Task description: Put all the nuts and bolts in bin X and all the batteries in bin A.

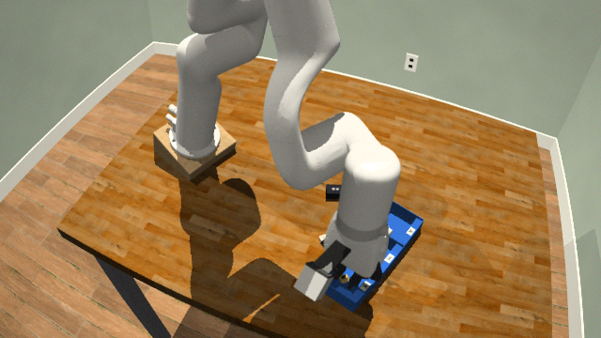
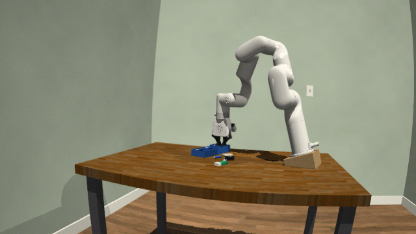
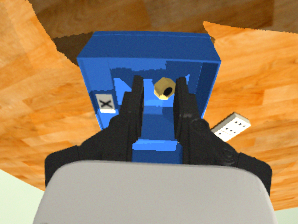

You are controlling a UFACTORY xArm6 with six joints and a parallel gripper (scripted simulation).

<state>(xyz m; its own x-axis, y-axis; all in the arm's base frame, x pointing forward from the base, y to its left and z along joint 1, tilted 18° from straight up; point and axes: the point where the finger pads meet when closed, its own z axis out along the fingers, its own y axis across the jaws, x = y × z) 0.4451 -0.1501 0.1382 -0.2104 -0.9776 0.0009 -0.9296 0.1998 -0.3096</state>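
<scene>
A blue bin (image 1: 387, 255) with several compartments stands near the table's front right edge. In the wrist view its compartment (image 3: 149, 76) with the X label (image 3: 105, 102) lies right under my fingers. A brass nut (image 3: 164, 88) shows between the fingertips, close to the right one, with a gap on its left side. In the top view the nut (image 1: 344, 279) lies low inside the bin's near compartment. My gripper (image 3: 159, 90) hangs just above the bin (image 2: 210, 151), fingers parted and not clamping the nut. It also shows in the top and exterior views (image 1: 354, 274) (image 2: 222, 142).
A black item (image 1: 332, 192) lies behind the arm's wrist. A white item (image 3: 224, 127) lies on the table beside the bin. From the exterior view, a green and white item (image 2: 221, 163), a black and white item (image 2: 227, 155) and a small blue item (image 2: 218, 157) lie beside the bin. The arm's base (image 1: 193, 149) stands far left.
</scene>
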